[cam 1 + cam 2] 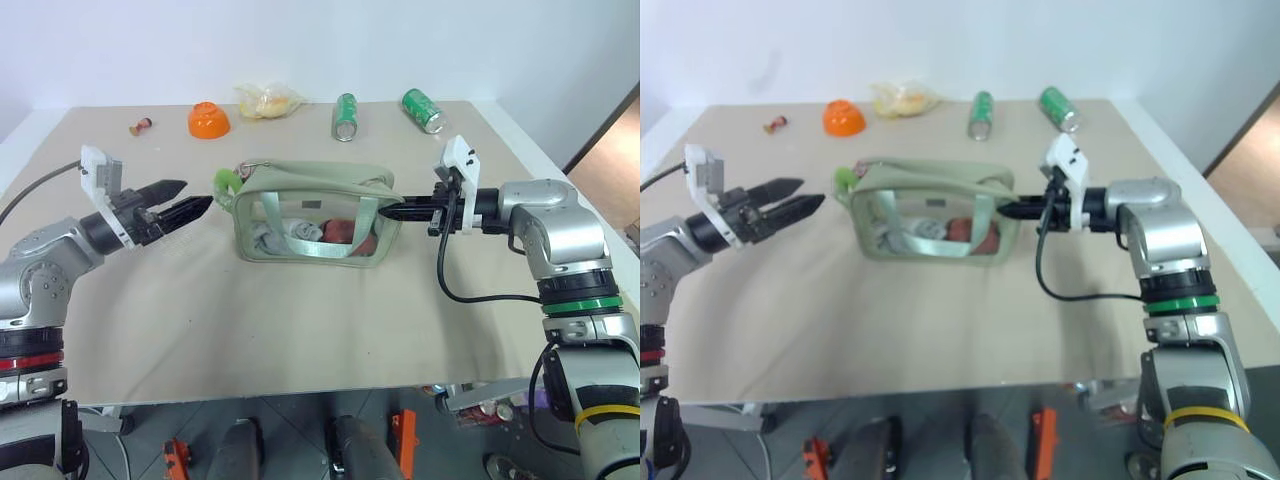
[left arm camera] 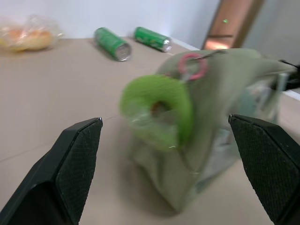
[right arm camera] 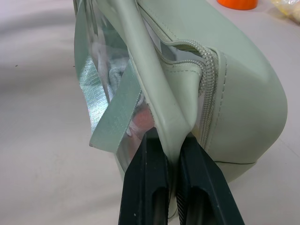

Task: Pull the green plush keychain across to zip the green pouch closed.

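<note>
Bracing the green pouch [image 1: 312, 215]: right gripper [image 1: 392, 212] clenched on its end, left gripper [image 1: 199, 206] spread wide, next grabbing the green plush keychain [image 1: 226, 183].

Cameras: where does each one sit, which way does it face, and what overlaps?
Left eye, right eye: on the head, facing forward and down over the table; both arms show, the pouch between them.
Left wrist: on the left arm, looking along its open left claw at the keychain on the pouch's end.
Right wrist: on the right arm, looking along the right claw, shut on the edge of the pouch's end.
Shared: all show the pouch; head and left wrist views share the cans.
</note>
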`<action>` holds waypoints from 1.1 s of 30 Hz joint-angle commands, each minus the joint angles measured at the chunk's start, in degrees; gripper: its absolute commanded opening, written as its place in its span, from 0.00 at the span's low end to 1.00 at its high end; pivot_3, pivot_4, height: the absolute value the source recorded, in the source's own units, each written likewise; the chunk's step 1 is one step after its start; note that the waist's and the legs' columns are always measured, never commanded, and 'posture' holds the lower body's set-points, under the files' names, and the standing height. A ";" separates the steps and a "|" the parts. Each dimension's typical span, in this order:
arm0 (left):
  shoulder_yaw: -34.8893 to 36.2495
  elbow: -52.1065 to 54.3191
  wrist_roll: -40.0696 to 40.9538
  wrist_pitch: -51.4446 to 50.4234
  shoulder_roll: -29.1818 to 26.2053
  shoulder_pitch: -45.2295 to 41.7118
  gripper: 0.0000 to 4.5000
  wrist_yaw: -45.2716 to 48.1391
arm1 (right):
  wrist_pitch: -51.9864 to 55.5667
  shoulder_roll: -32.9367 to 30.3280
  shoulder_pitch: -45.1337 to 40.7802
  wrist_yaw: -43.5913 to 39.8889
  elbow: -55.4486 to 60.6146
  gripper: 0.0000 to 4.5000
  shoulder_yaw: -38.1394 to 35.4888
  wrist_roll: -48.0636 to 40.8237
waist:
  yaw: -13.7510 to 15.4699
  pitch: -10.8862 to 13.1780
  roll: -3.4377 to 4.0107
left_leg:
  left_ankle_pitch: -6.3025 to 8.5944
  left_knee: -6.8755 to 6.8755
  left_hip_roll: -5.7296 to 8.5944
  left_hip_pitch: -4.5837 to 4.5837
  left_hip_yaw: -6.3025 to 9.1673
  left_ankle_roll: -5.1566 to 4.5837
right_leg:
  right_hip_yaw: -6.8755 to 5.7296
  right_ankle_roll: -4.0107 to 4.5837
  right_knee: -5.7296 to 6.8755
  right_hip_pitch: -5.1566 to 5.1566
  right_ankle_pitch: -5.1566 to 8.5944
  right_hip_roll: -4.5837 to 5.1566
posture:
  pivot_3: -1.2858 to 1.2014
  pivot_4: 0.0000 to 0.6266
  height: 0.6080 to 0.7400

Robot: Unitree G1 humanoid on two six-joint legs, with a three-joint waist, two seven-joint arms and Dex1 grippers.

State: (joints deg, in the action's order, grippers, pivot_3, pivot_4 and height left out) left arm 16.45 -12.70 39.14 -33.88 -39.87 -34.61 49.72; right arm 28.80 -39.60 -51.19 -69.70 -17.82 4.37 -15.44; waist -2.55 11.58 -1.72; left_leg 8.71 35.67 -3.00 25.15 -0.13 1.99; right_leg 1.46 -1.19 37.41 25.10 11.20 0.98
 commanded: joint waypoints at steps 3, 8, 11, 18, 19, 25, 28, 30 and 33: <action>0.08 -5.70 -3.88 4.24 -0.07 -4.32 1.00 -0.33 | -0.30 -0.45 0.53 0.39 2.30 0.01 -0.68 -0.26 | -0.04 0.00 0.00 | 0.00 -0.01 0.00 -0.01 -0.01 0.00 | 0.01 -0.01 0.00 0.01 -0.01 0.00 | 0.52 0.24 1.00; -1.71 -8.19 -5.20 4.10 1.26 -6.66 1.00 1.64 | 0.01 -0.80 1.49 0.73 3.49 0.01 -1.13 -0.51 | 0.00 0.00 0.00 | 0.00 -0.04 0.00 -0.01 -0.01 0.00 | 0.01 -0.01 0.00 0.01 0.00 -0.01 | 0.52 0.24 1.00; -2.89 -9.29 -5.80 3.89 1.99 -7.66 1.00 2.93 | 0.19 -1.02 2.00 1.03 4.08 0.01 -1.44 -0.60 | -0.01 0.00 0.00 | 0.00 -0.02 0.00 -0.01 -0.01 0.00 | 0.01 -0.02 0.00 0.00 -0.01 0.00 | 0.52 0.24 1.00; -4.83 -13.19 -7.24 4.36 4.28 -10.75 1.00 4.74 | 0.51 -1.45 3.40 1.85 5.50 0.01 -1.96 -0.91 | 0.01 -0.01 -0.01 | 0.00 -0.01 0.00 -0.01 -0.01 0.01 | 0.01 -0.03 0.00 -0.01 -0.02 0.00 | 0.52 0.24 1.00; -5.05 -13.69 -7.67 4.70 4.57 -11.06 1.00 4.78 | 0.58 -1.49 3.50 1.97 5.62 0.01 -2.02 -0.96 | 0.01 -0.01 -0.01 | 0.00 -0.01 0.01 -0.01 -0.01 0.01 | 0.01 -0.03 0.00 -0.02 -0.02 0.00 | 0.52 0.24 1.00; -4.29 -17.70 -8.95 6.27 6.68 -13.99 0.83 3.95 | 0.84 -1.87 4.06 2.50 6.31 0.00 -2.40 -1.39 | 0.03 -0.01 -0.01 | -0.01 -0.01 0.01 -0.01 0.00 0.01 | 0.00 -0.04 0.00 -0.02 -0.02 0.00 | 0.52 0.24 1.00; -3.85 -17.66 -8.49 6.18 7.58 -14.52 0.60 4.52 | 0.96 -1.97 4.14 2.75 6.62 0.00 -2.35 -1.67 | 0.03 -0.01 -0.01 | -0.01 0.03 0.02 0.00 0.00 0.00 | 0.02 -0.06 0.00 -0.04 -0.04 0.01 | 0.52 0.24 1.00; -4.18 -17.10 -8.48 5.61 8.42 -14.56 0.45 4.21 | 1.11 -1.92 4.24 2.88 7.41 0.00 -2.26 -1.87 | 0.03 -0.01 -0.01 | -0.01 0.03 0.02 0.00 0.00 0.01 | 0.02 -0.07 0.00 -0.04 -0.04 0.01 | 0.52 0.24 1.00; -4.58 -16.78 -8.74 5.49 9.05 -14.32 0.22 4.46 | 1.20 -1.87 4.52 2.77 8.64 0.00 -2.15 -2.14 | 0.03 -0.01 -0.01 | -0.01 0.02 0.02 0.00 0.01 0.00 | 0.01 -0.06 0.00 -0.04 -0.04 0.00 | 0.52 0.24 1.00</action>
State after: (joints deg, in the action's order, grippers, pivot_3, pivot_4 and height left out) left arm 11.20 -30.92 30.18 -28.79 -30.38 -47.47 53.87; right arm 29.83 -40.63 -46.89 -67.09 -11.36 3.40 -16.73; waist -2.52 11.57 -1.73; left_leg 8.70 35.69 -2.98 25.15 -0.12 2.00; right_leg 1.47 -1.25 37.41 25.07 11.17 0.98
